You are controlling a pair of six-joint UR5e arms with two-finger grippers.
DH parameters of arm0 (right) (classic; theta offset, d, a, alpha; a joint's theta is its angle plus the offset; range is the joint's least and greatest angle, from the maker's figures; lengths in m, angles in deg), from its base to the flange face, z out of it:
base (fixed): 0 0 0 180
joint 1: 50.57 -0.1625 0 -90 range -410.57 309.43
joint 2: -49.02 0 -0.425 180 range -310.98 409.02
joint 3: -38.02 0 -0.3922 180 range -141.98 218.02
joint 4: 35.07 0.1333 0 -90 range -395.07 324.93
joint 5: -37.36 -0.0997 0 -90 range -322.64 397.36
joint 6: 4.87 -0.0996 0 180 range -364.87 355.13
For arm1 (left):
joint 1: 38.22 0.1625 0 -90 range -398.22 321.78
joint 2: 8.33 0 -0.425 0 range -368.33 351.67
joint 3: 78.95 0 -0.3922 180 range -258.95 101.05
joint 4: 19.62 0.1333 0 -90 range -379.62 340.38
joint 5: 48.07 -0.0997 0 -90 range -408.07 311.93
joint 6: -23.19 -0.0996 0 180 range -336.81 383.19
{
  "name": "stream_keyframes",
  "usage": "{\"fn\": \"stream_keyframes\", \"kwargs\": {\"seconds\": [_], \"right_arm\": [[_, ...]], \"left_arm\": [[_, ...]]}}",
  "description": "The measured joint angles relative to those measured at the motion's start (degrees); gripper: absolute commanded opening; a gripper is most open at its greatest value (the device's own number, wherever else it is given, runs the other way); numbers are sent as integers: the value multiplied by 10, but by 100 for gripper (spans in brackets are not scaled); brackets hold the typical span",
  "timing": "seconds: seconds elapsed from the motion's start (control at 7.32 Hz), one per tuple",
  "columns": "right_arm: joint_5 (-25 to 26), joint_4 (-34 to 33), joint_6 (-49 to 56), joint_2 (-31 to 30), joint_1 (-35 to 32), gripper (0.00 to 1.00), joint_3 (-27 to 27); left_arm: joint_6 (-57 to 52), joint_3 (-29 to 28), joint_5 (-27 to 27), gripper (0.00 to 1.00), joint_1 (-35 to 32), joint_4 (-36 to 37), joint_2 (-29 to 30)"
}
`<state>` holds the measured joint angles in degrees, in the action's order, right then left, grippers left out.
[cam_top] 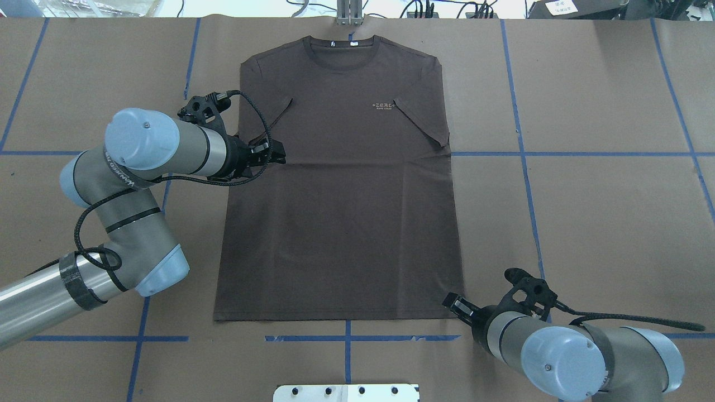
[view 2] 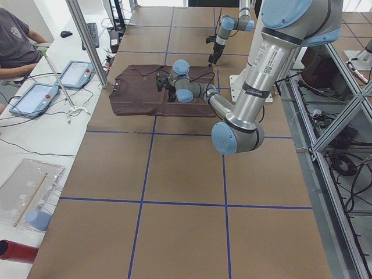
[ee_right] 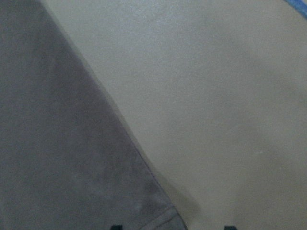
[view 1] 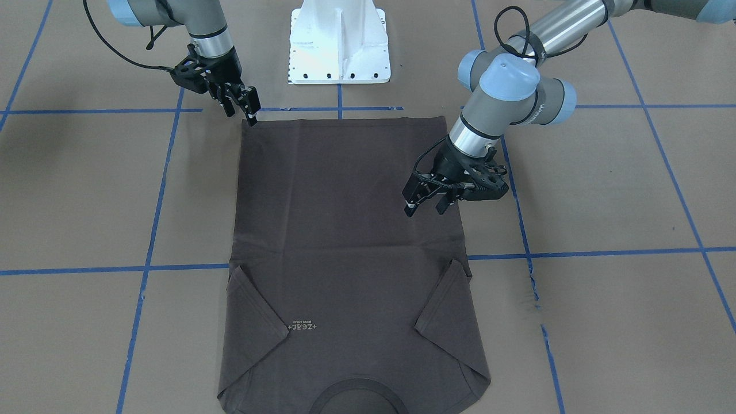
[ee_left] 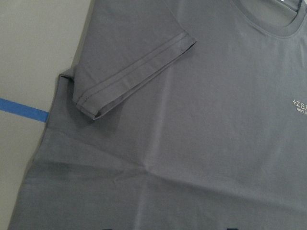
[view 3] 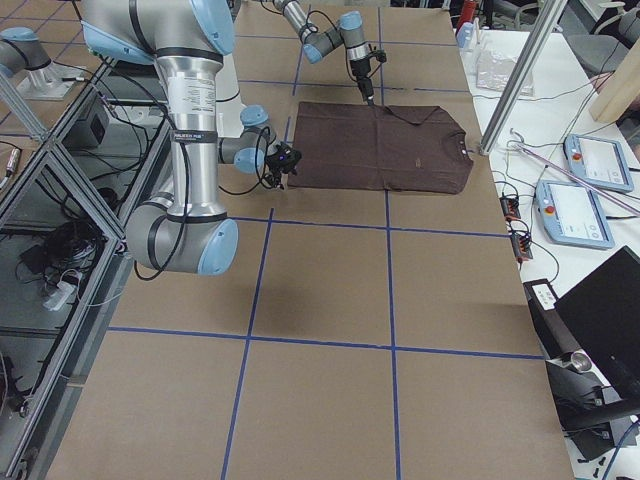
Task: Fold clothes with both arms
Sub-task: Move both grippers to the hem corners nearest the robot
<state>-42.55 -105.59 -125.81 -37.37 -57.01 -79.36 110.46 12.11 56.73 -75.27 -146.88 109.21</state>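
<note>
The dark brown-grey T-shirt [cam_top: 341, 195] lies flat and face up on the brown table, collar away from the robot, both sleeves folded inward; its pale logo [cam_top: 383, 105] shows. My left gripper [cam_top: 275, 156] is open and empty, hovering over the shirt's left side just below the folded sleeve [ee_left: 134, 72]; in the front view it [view 1: 425, 206] is above the cloth [view 1: 345, 230]. My right gripper [view 1: 248, 114] is open and empty, low at the shirt's hem corner [ee_right: 158, 211], which lies between its fingertips; it also shows in the overhead view [cam_top: 455, 304].
The white pedestal base [view 1: 339, 43] stands at the robot's table edge. Blue tape lines [cam_top: 525, 153] cross the brown table. A side bench holds tablets [view 2: 35, 96], with an operator [view 2: 14, 38] beside it. Cables and frame posts [view 2: 87, 40] line the far edge.
</note>
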Motion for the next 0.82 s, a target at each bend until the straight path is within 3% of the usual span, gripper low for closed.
{"fn": "stream_keyframes", "kwargs": {"seconds": [0.14, 0.27, 0.41, 0.55, 0.82], "right_arm": [[0, -2, 0, 4, 1, 71, 4], [-1, -3, 0, 7, 2, 59, 9], [-1, -4, 1, 8, 2, 12, 13], [-2, -4, 1, 9, 2, 0, 15], [-10, -3, 1, 9, -1, 0, 11]], "left_arm": [[0, 0, 0, 84, 0, 0, -1], [0, 0, 0, 84, 0, 0, -1], [-1, 1, 0, 84, 0, 0, -1], [-1, 1, 0, 84, 0, -1, -1], [-2, 1, 0, 84, 0, -1, -1]]}}
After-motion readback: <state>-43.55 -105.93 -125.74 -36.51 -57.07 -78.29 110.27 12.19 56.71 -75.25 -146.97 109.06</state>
